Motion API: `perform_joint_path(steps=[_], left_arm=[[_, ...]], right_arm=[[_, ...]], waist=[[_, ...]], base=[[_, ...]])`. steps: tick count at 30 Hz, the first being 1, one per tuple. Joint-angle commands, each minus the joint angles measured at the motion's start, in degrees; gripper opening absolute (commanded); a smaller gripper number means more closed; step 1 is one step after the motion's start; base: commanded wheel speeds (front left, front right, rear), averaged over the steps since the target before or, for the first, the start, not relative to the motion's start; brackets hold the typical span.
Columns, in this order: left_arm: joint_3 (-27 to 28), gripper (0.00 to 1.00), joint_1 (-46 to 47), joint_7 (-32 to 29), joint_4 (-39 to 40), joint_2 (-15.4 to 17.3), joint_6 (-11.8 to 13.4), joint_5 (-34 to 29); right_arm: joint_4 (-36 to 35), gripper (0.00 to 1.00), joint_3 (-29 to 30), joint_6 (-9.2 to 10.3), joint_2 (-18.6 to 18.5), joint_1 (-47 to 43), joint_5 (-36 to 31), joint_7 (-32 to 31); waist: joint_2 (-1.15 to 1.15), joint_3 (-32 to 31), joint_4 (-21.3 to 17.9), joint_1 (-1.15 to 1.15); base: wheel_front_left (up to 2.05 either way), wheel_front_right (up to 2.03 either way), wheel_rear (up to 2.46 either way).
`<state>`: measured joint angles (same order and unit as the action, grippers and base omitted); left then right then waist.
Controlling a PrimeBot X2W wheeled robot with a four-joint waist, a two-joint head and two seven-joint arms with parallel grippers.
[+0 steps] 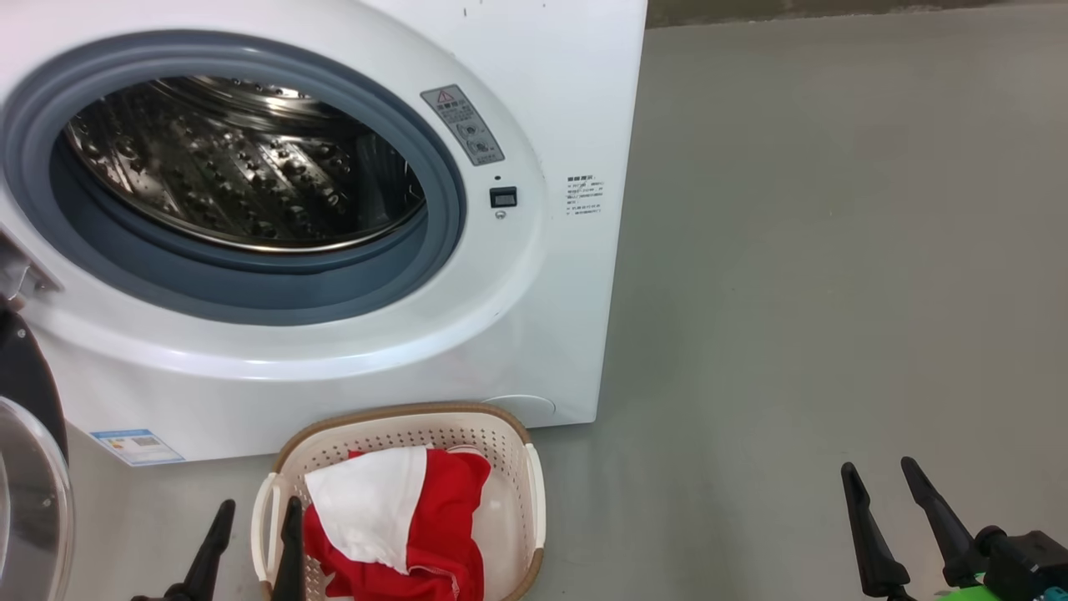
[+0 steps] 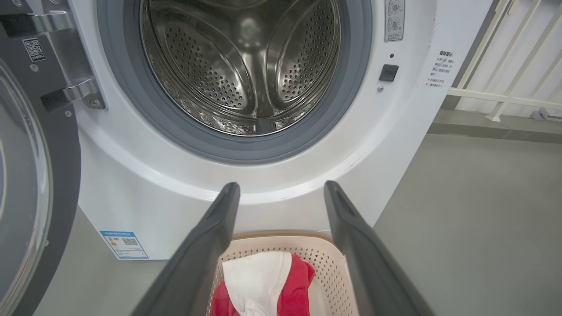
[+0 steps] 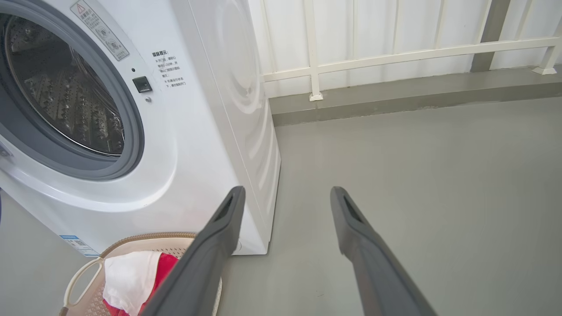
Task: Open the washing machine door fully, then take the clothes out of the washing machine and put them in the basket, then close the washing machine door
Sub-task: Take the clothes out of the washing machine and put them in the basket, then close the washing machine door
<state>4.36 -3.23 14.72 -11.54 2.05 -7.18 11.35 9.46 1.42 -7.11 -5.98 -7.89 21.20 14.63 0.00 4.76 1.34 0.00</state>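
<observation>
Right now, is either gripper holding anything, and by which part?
Nothing is held. The left gripper and the right gripper both stand open and empty; the clothes lie in the basket.

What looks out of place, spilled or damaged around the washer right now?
Nothing stands out. The clothes lie bunched inside the basket, which sits upright in front of the washer. The door hangs open at the left, not yet closed; no damage shows.
</observation>
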Motion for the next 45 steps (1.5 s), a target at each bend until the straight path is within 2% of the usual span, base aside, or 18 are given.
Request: perform_joint_path(steps=[1, 24, 45], left_arm=[[1.89, 1.00, 0.43, 0.28, 1.65, 0.83, -0.30, 0.35], [0.64, 1.00, 1.15, 0.28, 1.08, 0.83, -0.31, 1.28], [0.64, 1.00, 1.74, 0.28, 1.37, 0.83, -0.31, 1.64]], right_arm=[[-1.45, 1.00, -0.75, -0.37, -0.78, 0.49, -0.05, 0.37], [-1.25, 1.00, -1.14, -0.37, -0.72, 0.61, -0.09, 0.37], [-0.84, 1.00, -1.26, -0.37, -0.51, 1.38, -0.08, 0.37]], waist=[[0.00, -0.16, 0.01, 0.00], [0.00, -0.52, 0.18, 0.00], [0.00, -0.12, 0.50, 0.00]], base=[[0.00, 0.00, 0.00], [-0.06, 0.06, 0.00], [-1.10, 1.10, 0.00]])
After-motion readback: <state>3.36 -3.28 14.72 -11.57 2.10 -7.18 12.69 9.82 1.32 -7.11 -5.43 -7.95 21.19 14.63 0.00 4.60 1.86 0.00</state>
